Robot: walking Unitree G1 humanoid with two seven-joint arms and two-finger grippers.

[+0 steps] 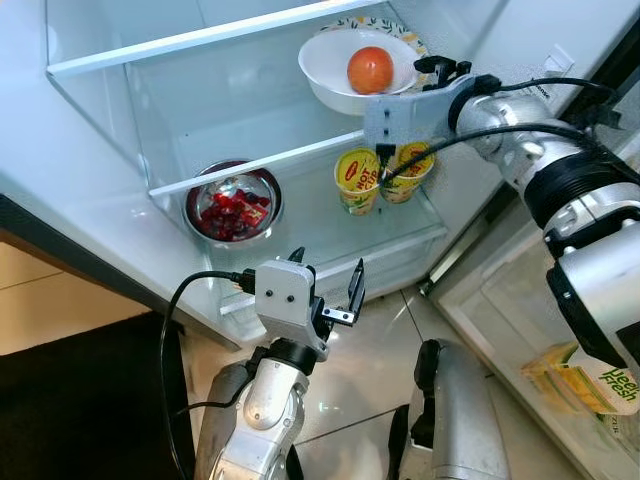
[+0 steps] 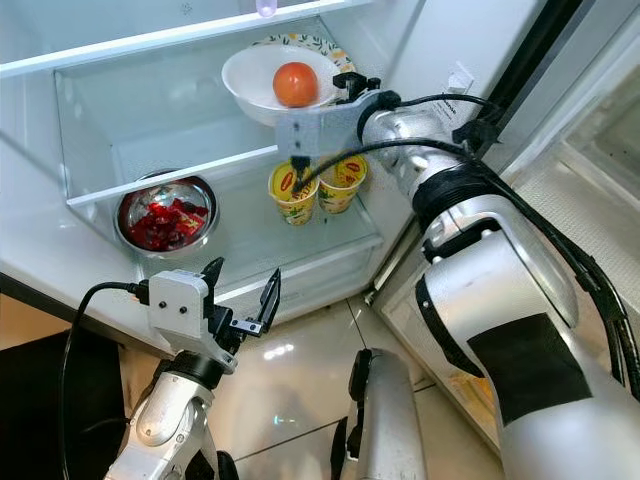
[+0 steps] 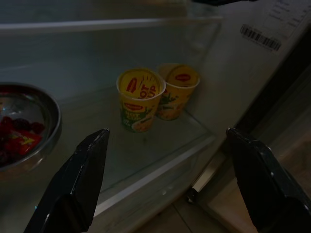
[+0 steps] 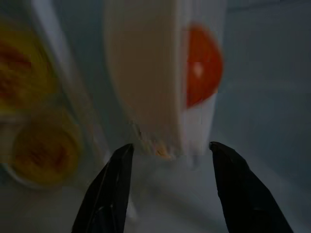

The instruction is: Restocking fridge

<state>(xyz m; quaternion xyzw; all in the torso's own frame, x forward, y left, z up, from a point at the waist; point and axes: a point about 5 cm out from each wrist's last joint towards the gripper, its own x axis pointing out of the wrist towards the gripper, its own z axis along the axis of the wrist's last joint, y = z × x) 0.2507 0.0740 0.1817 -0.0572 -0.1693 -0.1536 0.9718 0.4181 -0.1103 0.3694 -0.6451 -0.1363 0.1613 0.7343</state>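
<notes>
Two fingers of my right gripper (image 4: 167, 187) stand apart, empty, just before the white bowl (image 1: 335, 70) with its tomato (image 1: 370, 69) on the upper shelf (image 1: 200, 40); straight ahead, farther than my open left gripper (image 1: 325, 280).

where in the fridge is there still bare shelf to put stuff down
Free: the upper glass shelf left of the white bowl, and the lower shelf between the steel bowl and the yellow noodle cups. Crowded: the right end, where the right gripper sits at the white bowl above the cups.
</notes>
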